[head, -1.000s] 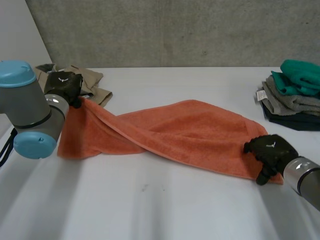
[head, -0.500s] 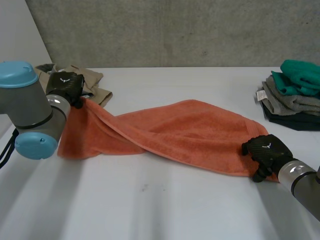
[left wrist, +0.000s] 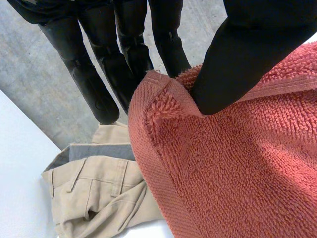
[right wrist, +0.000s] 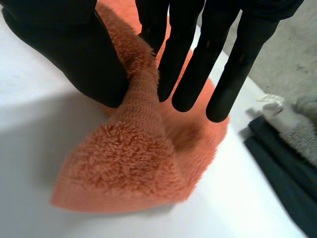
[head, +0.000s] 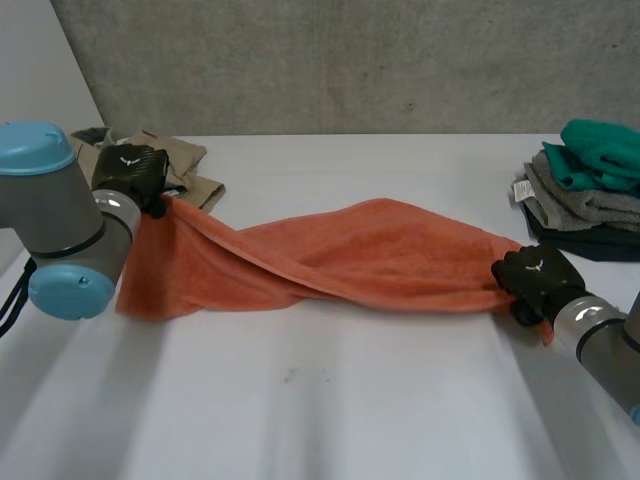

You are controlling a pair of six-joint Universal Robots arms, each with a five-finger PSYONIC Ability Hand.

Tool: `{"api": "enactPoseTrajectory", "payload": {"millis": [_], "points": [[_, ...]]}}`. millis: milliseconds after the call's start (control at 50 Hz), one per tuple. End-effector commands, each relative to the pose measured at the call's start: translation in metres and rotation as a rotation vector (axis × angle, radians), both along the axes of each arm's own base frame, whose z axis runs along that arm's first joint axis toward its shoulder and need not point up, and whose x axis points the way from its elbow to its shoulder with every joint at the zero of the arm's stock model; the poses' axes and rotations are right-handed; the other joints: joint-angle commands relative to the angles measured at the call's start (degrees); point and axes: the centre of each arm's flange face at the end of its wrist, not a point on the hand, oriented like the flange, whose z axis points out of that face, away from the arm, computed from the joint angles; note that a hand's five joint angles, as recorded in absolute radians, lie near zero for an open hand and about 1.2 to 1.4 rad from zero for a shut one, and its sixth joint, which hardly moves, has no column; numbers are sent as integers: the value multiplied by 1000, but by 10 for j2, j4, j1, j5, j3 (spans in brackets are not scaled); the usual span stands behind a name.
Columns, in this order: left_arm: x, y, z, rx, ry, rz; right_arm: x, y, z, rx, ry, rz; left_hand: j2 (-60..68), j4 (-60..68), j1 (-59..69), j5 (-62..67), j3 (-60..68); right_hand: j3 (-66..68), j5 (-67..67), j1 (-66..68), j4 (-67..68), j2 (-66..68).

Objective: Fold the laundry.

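Twisted across mid-frame over the white worktop [head: 300, 400], the orange terry towel [head: 370, 255] is pinched thumb-to-fingers at its end corners by the left hand [head: 128, 170] and right hand [head: 535, 280]; pulling tauter could slip either shallow pinch.

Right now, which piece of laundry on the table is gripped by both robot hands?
The orange towel: the left robot hand pinches one end, the right robot hand the other. The beige trousers and the folded stack lie unheld.
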Motion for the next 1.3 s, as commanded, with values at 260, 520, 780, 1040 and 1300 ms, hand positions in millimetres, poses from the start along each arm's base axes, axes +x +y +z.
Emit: {"api": "enactPoseTrajectory", "payload": {"millis": [260,520,780,1040,1300], "points": [[35,112,119,-55,-3,7,-38,6,219,-309,77,-123,115,112,150,145,117,145,148,154,144,141],[41,152,138,-66,-126,-38,-35,18,229,-206,145,-65,115,112,150,145,117,145,148,154,144,141],[7,29,62,-37,-158,-48,-16,-60,153,-83,223,-97,115,112,150,145,117,145,148,154,144,141],[-13,-50,189,-909,62,27,29,-123,262,-1055,-186,-194,115,112,150,145,117,145,148,154,144,141],[-16,-50,116,-700,39,-11,43,-130,196,-875,-163,-104,115,112,150,145,117,145,148,154,144,141]]}}
